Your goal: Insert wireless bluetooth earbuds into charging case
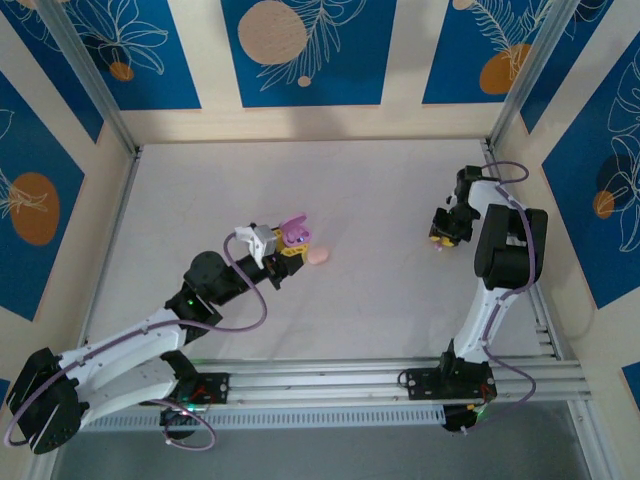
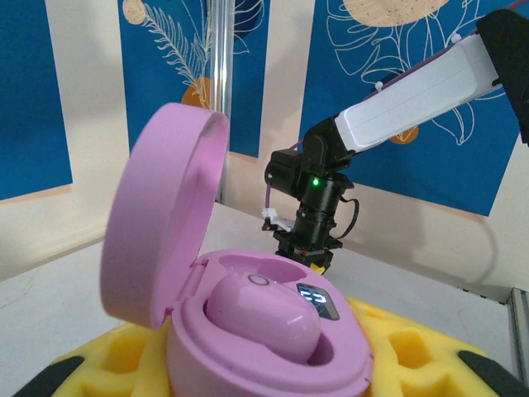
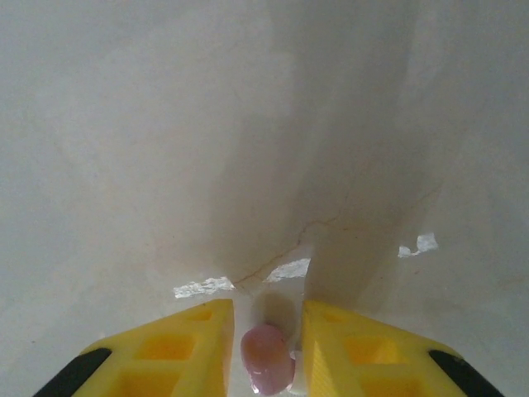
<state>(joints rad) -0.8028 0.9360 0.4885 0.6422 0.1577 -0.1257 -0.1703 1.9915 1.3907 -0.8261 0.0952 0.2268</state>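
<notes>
Two earbuds counted. One earbud (image 3: 267, 357), pink, sits between the yellow fingers (image 3: 178, 343) of the right gripper (image 1: 440, 238). The fingers are drawn in close on both sides and are closing but do not yet grip it as it lies on the bare worktop (image 3: 165, 149). The second earbud (image 2: 263, 318), also pink, lies seated in the case (image 2: 273, 364).

One case, pink-purple, clamped in the left gripper (image 1: 289, 244). Its yellow fingers (image 2: 405, 347) press in on either side of the case base. The lid (image 2: 161, 223) is swung up and stands nearly upright on the left side of that gripper. A small lit display (image 2: 318, 301) is on the case deck, just right of the second earbud.

One peach item (image 1: 317, 256) lies on the worktop just beside the left gripper, on its right side toward the other arm. It is too small to tell whether it is an earbud or something else.

Two arms counted. The right arm (image 2: 413, 99) reaches down well apart from the left gripper, across open worktop. From the left wrist it shows beyond the case, past the lid's right edge, with a green light on its wrist.

Around the worktop are blue and cream patterned walls (image 1: 300, 50) and metal corner posts.
</notes>
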